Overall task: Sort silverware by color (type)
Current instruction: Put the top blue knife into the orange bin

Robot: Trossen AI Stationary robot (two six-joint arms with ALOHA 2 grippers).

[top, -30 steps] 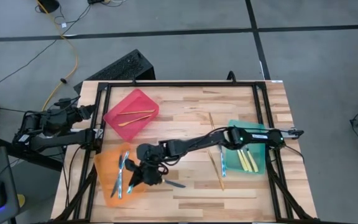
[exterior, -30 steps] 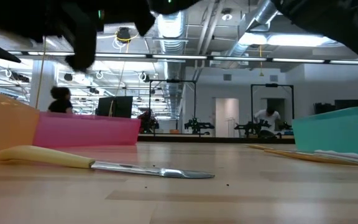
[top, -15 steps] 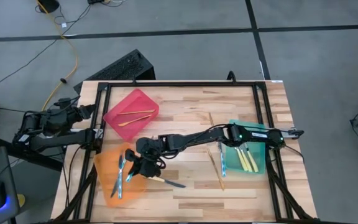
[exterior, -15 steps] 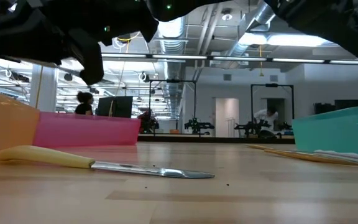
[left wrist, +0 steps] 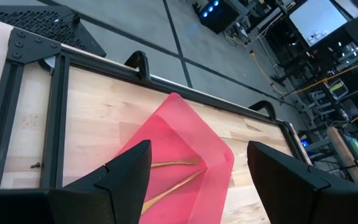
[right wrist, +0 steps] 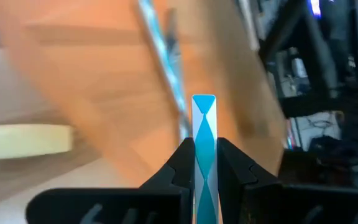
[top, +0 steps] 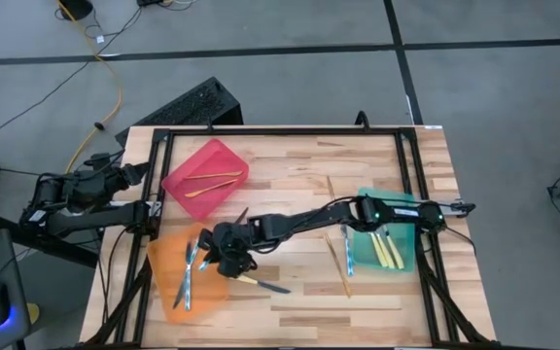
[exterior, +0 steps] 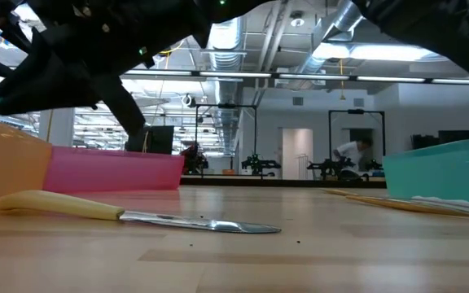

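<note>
My right gripper (top: 215,258) reaches across the table to the right rim of the orange bin (top: 166,284) and is shut on a silvery-blue piece of silverware (right wrist: 204,124). More silvery-blue pieces (top: 188,274) lie in that bin. A yellow-handled knife (top: 261,284) lies flat on the wood beside the bin. Two gold pieces (top: 210,182) rest in the red bin (top: 185,167), and yellow-handled pieces (top: 389,251) in the green bin (top: 406,261). My left gripper (left wrist: 197,186) waits open off the table's left edge, facing the red bin (left wrist: 185,143). My right gripper pinches the silvery-blue piece between its two fingers, one on each flat side (right wrist: 204,155). The fingers lie along the piece, and its blunt end (right wrist: 204,102) sticks out past the fingertips. The piece is lifted clear, slanting down over the orange bin.
A gold piece (top: 339,261) and a silvery-blue piece (top: 348,251) lie on the wood left of the green bin. A black metal frame (top: 280,129) runs around the tabletop. The middle and near parts of the table are bare wood.
My right gripper has swung at the wrist, from pointing toward the table's near edge beside the knife to pointing left over the orange bin, carrying the silvery-blue piece along. It has stayed shut. The knife has kept its place.
</note>
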